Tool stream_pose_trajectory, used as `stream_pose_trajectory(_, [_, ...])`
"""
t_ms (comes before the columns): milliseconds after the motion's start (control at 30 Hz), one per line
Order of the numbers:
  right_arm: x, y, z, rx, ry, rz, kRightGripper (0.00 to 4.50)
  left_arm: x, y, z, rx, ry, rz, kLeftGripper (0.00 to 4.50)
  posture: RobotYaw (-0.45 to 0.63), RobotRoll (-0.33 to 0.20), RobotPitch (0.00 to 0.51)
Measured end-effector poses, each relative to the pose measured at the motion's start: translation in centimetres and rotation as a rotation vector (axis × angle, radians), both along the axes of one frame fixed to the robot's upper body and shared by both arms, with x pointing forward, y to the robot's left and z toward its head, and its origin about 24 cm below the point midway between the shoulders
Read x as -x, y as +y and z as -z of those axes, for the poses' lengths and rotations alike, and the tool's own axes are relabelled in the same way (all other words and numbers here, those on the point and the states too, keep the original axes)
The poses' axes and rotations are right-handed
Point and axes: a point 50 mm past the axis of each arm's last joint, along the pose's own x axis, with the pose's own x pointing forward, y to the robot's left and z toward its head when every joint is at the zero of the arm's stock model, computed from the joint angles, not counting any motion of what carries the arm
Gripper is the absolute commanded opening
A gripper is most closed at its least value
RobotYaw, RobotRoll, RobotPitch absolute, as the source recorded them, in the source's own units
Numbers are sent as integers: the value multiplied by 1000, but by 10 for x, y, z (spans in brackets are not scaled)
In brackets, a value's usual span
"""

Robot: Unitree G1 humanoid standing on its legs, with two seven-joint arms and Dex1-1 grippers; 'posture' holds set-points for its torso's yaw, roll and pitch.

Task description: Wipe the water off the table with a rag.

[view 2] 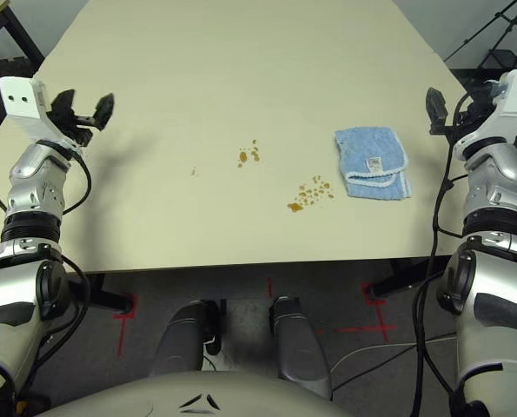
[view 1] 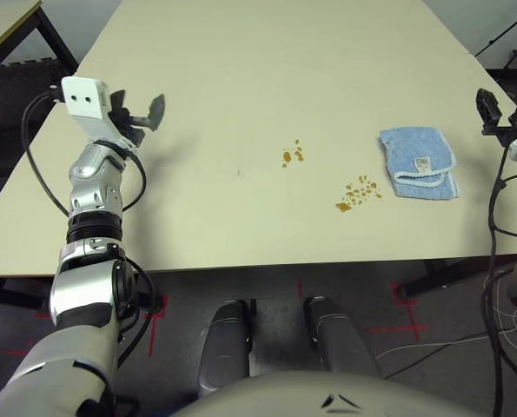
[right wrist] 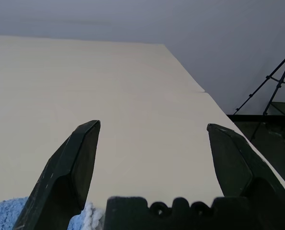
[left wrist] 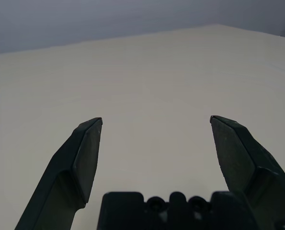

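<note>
The light blue rag (view 1: 419, 162) lies folded on the right part of the cream table (view 1: 241, 69), white tag up. Two clusters of orange-brown water droplets sit mid-table: one (view 1: 293, 155) nearer the centre, one (view 1: 358, 194) closer to the front and just left of the rag. My left gripper (view 1: 141, 113) hovers open over the table's left edge, nothing between its fingers (left wrist: 87, 153). My right gripper (view 2: 454, 111) hovers open at the right edge, just right of the rag, empty. A corner of the rag (right wrist: 8, 213) shows beside its fingers.
A smaller black-framed table (view 1: 6, 17) stands at the far left. A black tripod (view 2: 501, 35) stands beyond the right edge. Cables hang by the right arm (view 2: 432, 261). Red tape marks (view 2: 123, 308) lie on the floor below the table's front edge.
</note>
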Motion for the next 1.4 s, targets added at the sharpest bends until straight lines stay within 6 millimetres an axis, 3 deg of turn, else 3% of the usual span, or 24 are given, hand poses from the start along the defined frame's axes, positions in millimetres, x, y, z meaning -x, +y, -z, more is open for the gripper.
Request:
stream_pose_trajectory(200, [0, 0, 1, -3, 1, 0, 4458, 27, -13, 6, -114, 116, 378, 4500, -122, 0, 121])
stream_pose_trajectory(367, [0, 1, 2, -11, 13, -2, 4458, 37, -18, 3, -133, 166, 512, 4500, -121, 0, 122])
stream_pose_trajectory(700, [2, -2, 7, -147, 291, -166, 4458, 38, -18, 6, -129, 180, 522, 4500, -127, 0, 134])
stream_pose_trajectory(900, [5, 11, 15, -194, 501, -307, 4458, 38, -21, 10, -124, 184, 525, 4500, -128, 0, 138])
stream_pose_trajectory(1400, [3, 24, 42, -201, 674, -275, 4458, 43, -22, 17, -124, 193, 499, 4500, -96, 0, 142])
